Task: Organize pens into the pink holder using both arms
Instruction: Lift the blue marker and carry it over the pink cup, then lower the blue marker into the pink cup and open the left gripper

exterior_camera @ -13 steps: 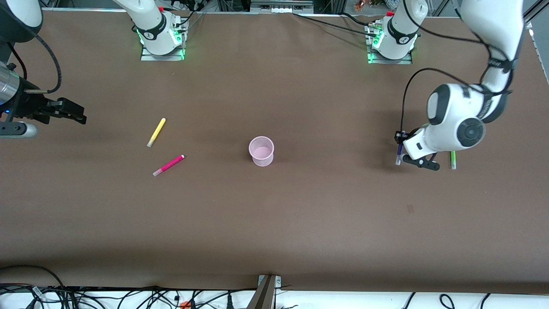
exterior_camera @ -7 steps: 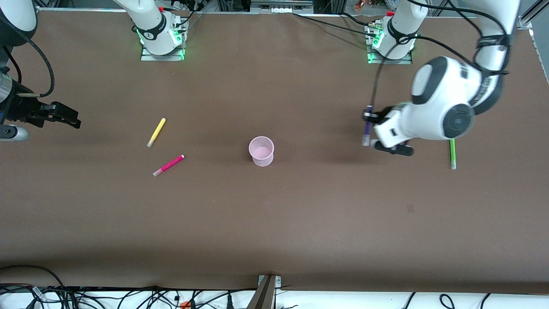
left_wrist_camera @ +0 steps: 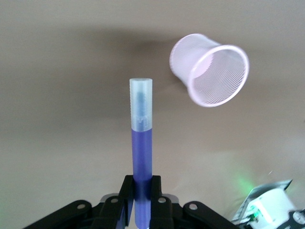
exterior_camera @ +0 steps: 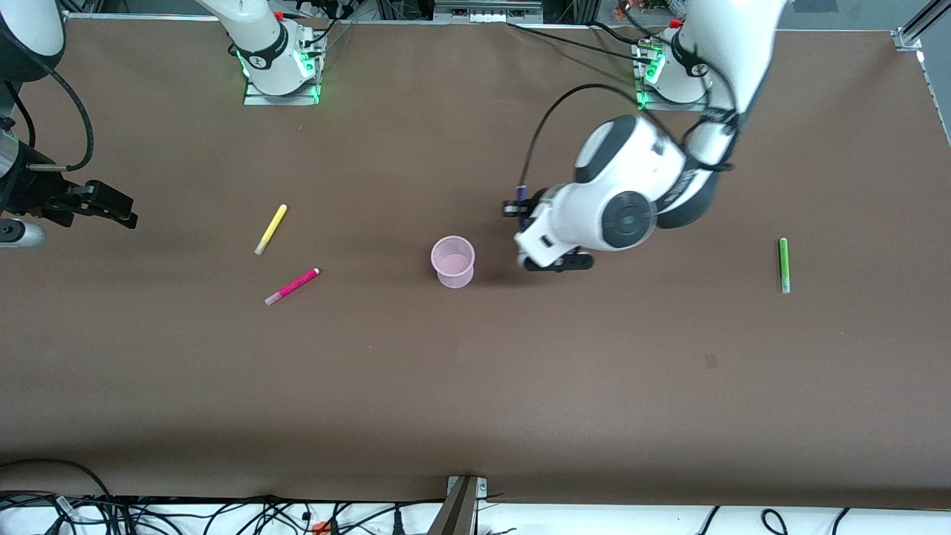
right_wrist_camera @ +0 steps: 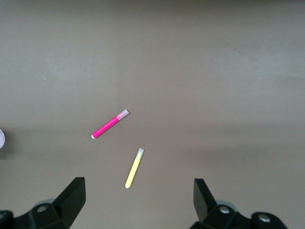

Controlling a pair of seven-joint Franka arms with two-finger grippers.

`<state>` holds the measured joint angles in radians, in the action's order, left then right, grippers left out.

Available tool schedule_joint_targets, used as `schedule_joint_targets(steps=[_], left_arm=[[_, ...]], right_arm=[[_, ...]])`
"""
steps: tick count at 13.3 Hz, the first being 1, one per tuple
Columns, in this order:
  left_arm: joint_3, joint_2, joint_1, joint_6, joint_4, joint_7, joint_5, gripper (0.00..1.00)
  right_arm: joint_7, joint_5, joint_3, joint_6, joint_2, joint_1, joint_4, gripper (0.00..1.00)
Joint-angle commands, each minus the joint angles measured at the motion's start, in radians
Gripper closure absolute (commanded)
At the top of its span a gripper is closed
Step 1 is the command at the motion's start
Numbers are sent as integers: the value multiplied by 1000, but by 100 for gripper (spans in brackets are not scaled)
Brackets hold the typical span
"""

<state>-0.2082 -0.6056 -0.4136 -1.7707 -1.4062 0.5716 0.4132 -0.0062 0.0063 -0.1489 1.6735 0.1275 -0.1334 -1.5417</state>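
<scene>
My left gripper [left_wrist_camera: 141, 210] is squeezing the purple pen [left_wrist_camera: 141, 143], pale end pointing down, beside the pink holder [exterior_camera: 452, 261] mid-surface. My right gripper [right_wrist_camera: 138, 191] is waiting, fingers spread wide.

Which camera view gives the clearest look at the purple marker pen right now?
The left wrist view: the purple marker pen with a pale end fills it, clamped in the left end effector. The front view shows only a sliver beside the wrist. The right wrist view misses it.
</scene>
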Motion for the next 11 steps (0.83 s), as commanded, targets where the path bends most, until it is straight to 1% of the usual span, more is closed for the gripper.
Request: schedule_joint_targets(steps=[1, 2, 5, 8, 11], left_arm=[[13, -111, -103, -117, 124, 112, 13, 100], [13, -124, -116, -175, 125, 123, 15, 100], [16, -158, -148, -245, 139, 128, 13, 100], [15, -209, -146, -245, 183, 131, 18, 100], [10, -217, -152, -239, 184, 131, 19, 100]], right_arm=[[-18, 15, 6, -8, 20, 0, 9, 0], [-20, 17, 6, -9, 20, 0, 9, 0], [-81, 17, 6, -11, 27, 2, 9, 0], [-84, 15, 6, -11, 34, 1, 9, 0], [-74, 17, 8, -15, 34, -5, -9, 0]])
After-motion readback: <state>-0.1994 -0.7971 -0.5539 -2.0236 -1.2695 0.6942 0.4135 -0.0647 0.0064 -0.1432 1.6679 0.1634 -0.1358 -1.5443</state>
